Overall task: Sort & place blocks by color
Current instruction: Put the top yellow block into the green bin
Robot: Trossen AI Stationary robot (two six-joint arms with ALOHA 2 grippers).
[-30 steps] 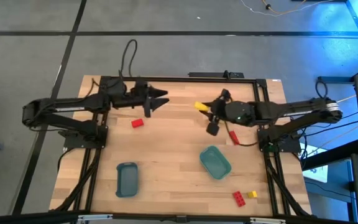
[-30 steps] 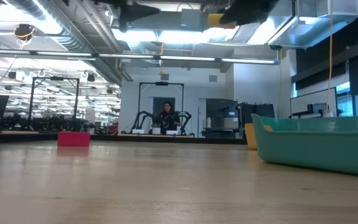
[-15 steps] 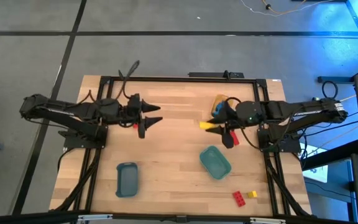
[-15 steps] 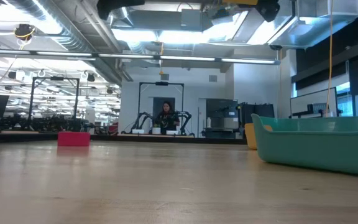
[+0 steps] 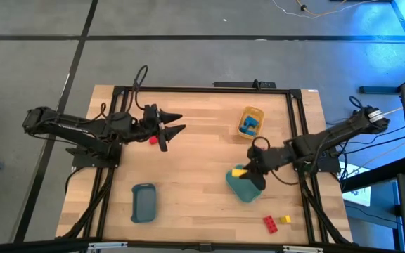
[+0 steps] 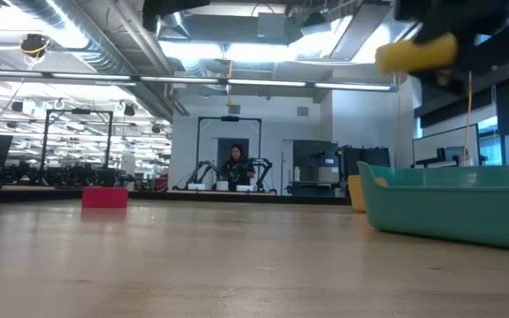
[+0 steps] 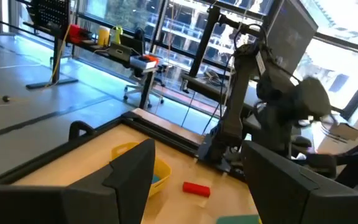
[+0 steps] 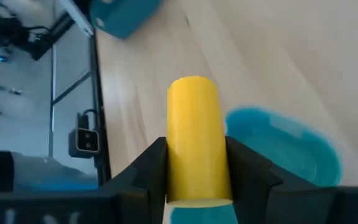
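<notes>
Right gripper (image 5: 248, 173) clamps a yellow block (image 5: 240, 171) above the teal tray (image 5: 243, 185)'s rim; we see its long axis running straight out along the fingers, level in the low view. Left gripper (image 5: 172, 130), fingers spread, hangs over a red block (image 5: 152, 140) near the table (image 5: 188, 169)'s far left.

You've got a yellow block (image 8: 193, 140) in dark fingers (image 8: 146, 171), teal tray (image 5: 244, 184), slate-blue tray (image 5: 143, 202), yellow tray (image 5: 250, 121) with blue inside, red block (image 5: 153, 140) at 10 o'clock, red (image 5: 268, 223) and yellow (image 5: 285, 220) blocks at 5, pale wood table (image 5: 188, 169)
</notes>
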